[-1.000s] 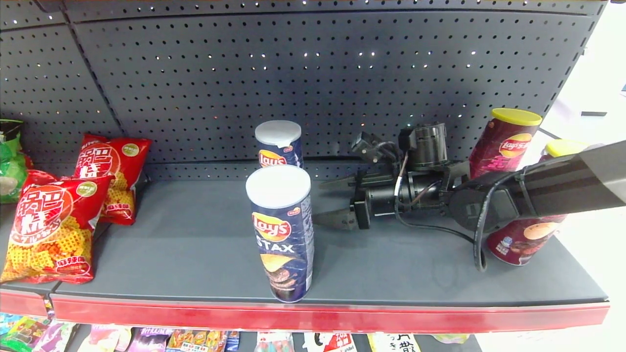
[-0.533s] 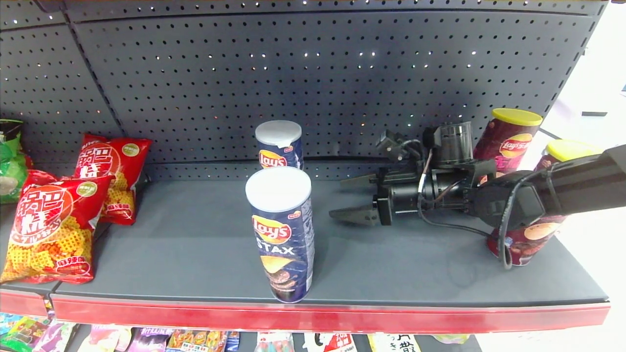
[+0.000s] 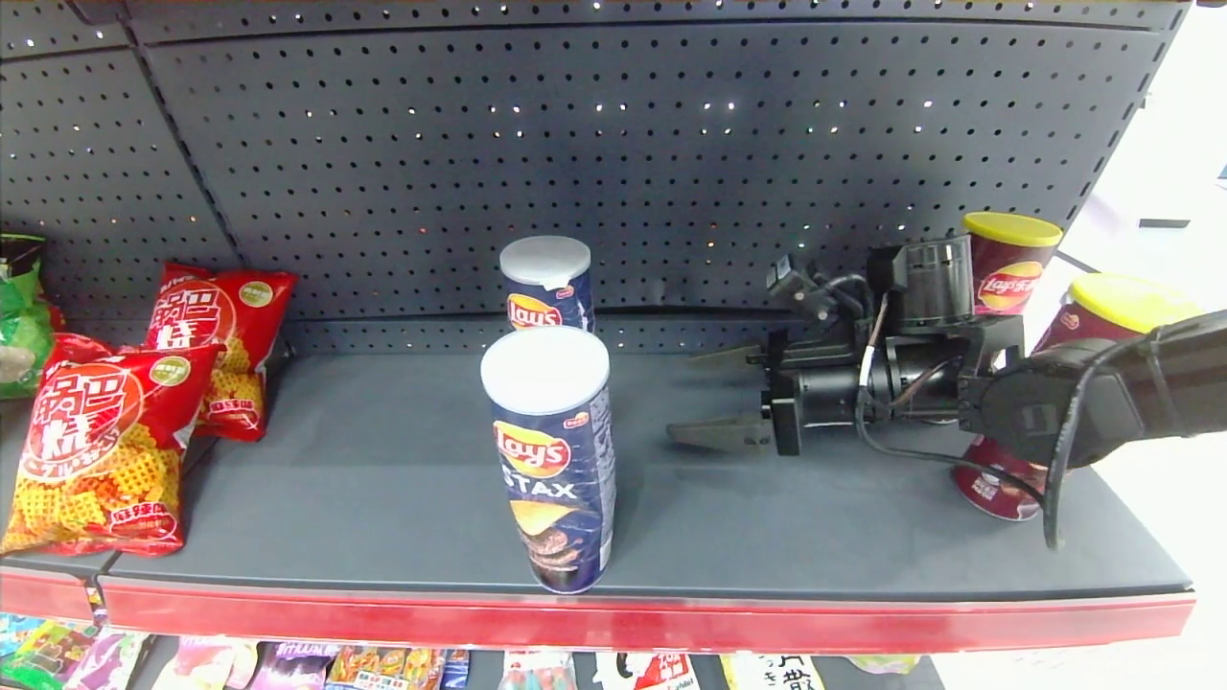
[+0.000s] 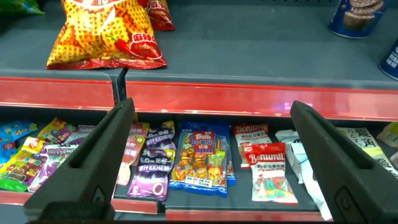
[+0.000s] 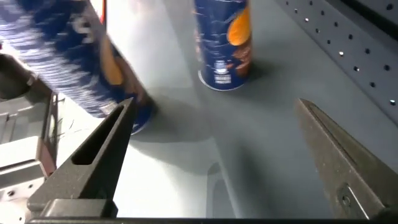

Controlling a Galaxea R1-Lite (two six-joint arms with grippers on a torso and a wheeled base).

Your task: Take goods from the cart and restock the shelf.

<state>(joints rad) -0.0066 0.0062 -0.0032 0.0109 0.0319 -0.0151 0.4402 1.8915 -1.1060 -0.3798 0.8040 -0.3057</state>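
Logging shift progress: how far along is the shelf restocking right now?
Done: the front blue can and rear blue can stand upright on the shelf, with maroon cans at its right end. In hand: nothing. The right gripper is open, apart from the front blue can, and the left gripper is open too. Left: bare shelf space to fill; how much stock is left to fetch cannot be told.

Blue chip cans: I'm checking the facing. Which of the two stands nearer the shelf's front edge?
The front blue can, close to the red shelf lip; the other blue can stands directly behind it, near the pegboard.
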